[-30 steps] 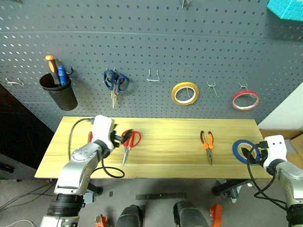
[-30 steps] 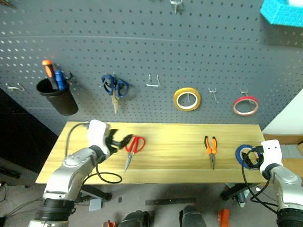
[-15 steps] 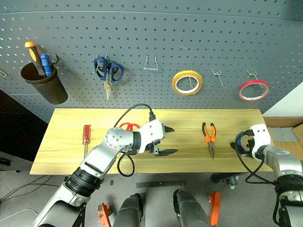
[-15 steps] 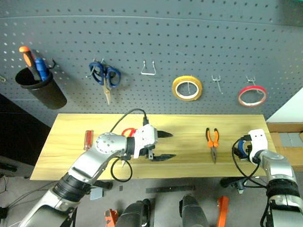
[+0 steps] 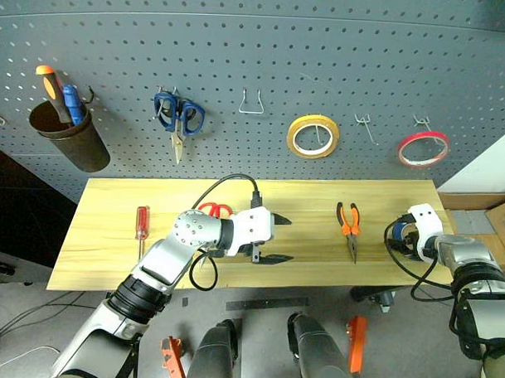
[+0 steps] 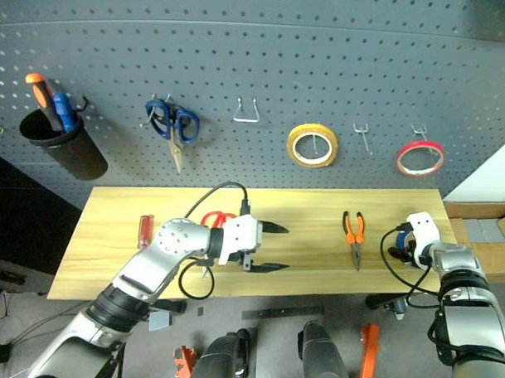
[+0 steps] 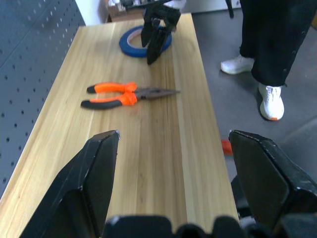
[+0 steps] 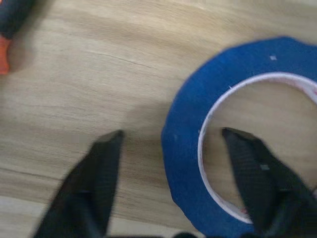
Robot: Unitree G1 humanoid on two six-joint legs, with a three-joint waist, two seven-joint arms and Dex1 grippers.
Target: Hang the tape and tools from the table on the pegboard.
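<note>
The right gripper (image 8: 168, 188) was down at the blue tape (image 8: 237, 139) on the right end of the table (image 5: 109, 242). Its two fingers straddled the near side of the roll, one outside the ring and one in the open centre, apart and not yet pressed against the band. The tape lay flat on the wood.

The left gripper (image 5: 277, 238) hovered over the middle of the table, pointing toward the right end, its fingers spread wide and holding nothing. Just behind its wrist lay the red-handled scissors (image 5: 212, 210), partly hidden by the arm.

Between the two grippers lay the pliers (image 5: 347, 230) with orange-and-black handles, tips toward the front edge. Near the left end lay the screwdriver (image 5: 141, 227) with its red handle.

On the pegboard (image 5: 240, 64) behind the table hung a dark cup (image 5: 70, 141) with two handles poking out, blue-handled scissors (image 5: 178, 120), an empty metal hook (image 5: 252, 104), a yellow roll (image 5: 312, 137) and a red-pink roll (image 5: 422, 149). In the left wrist view, a person's legs (image 7: 270, 44) stood beside the table's far end.
</note>
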